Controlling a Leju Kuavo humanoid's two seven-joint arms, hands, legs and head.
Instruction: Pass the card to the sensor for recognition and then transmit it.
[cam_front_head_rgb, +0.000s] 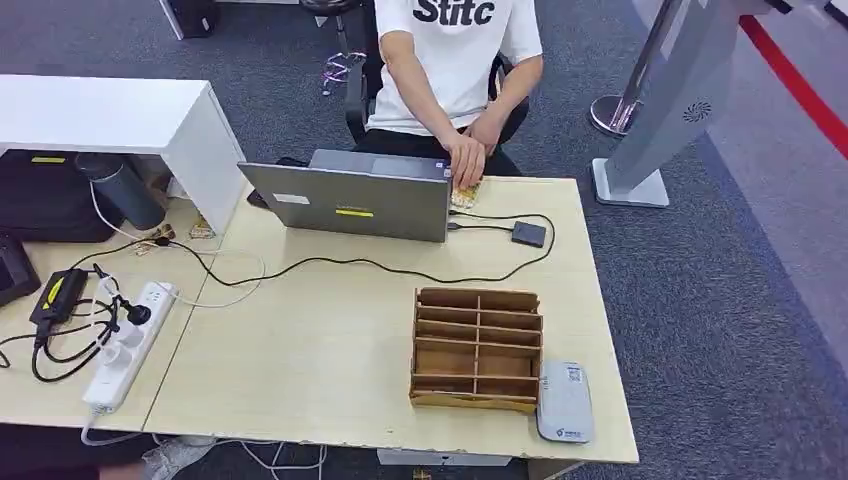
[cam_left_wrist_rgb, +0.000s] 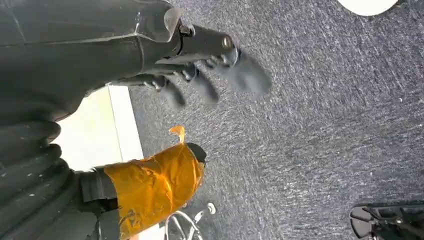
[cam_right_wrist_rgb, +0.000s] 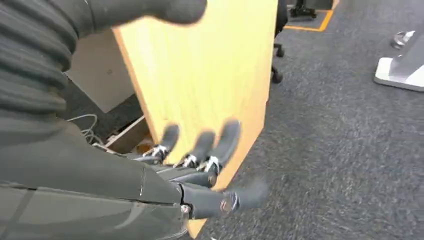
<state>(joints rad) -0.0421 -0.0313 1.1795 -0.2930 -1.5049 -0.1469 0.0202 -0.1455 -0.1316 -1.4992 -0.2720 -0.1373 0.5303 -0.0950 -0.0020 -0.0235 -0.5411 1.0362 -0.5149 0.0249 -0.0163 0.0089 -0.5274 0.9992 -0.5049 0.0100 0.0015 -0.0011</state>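
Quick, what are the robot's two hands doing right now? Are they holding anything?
Left hand: open, fingers apart, holding nothing.
Right hand: open, fingers spread, holding nothing.

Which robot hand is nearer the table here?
Right, by my reading. The right hand hangs open close beside the table edge, fingers almost at its side. The left hand hangs open over carpet, with the pale tabletop farther behind it.

On desk: 1 laptop (cam_front_head_rgb: 350, 203), 1 wooden organizer (cam_front_head_rgb: 477, 348), 1 card reader (cam_front_head_rgb: 565, 402), 1 power strip (cam_front_head_rgb: 128, 346), 1 person (cam_front_head_rgb: 450, 70) behind.
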